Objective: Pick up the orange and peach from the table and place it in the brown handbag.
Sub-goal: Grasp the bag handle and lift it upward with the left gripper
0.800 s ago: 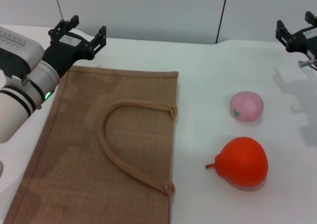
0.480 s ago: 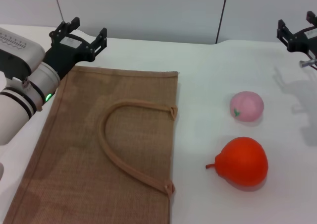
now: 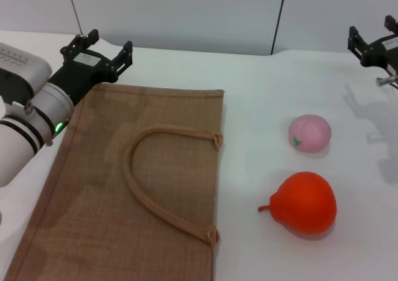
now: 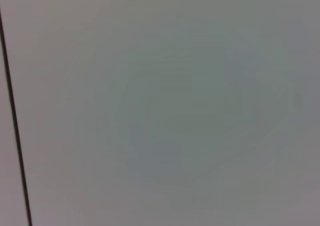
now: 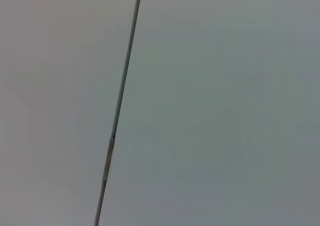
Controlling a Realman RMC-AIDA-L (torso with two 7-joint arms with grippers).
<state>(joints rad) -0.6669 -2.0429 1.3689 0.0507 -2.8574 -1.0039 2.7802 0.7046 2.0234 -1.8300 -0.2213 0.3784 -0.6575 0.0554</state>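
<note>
The orange point(image 3: 306, 202) sits on the white worktop point(image 3: 261, 94) at about four o'clock in the head view, its small stem tip pointing toward nine o'clock. Just up from it, toward twelve o'clock and apart from it, the peach point(image 3: 310, 133) rests with its green leaf mark facing the lower left. Neither fruit is touched by anything.

Well to the nine o'clock side of both fruits the brown handbag point(image 3: 93, 206) lies flat on the worktop, filling the lower left of the head view. One looped handle point(image 3: 138, 184) curves across the bag's face, its two ends fixed along the edge nearest the fruits.

At the bag's far corner, around ten o'clock, the left tool point(image 3: 107, 45) hangs with its black fingers spread apart and nothing between them. The right tool point(image 3: 375, 35) is at two o'clock, near the edge of the view and well apart from the fruits; its fingers stand apart and grasp nothing.

Both wrist views show only a plain grey wall point(image 4: 190, 111) with a dark seam point(image 5: 120, 111).
</note>
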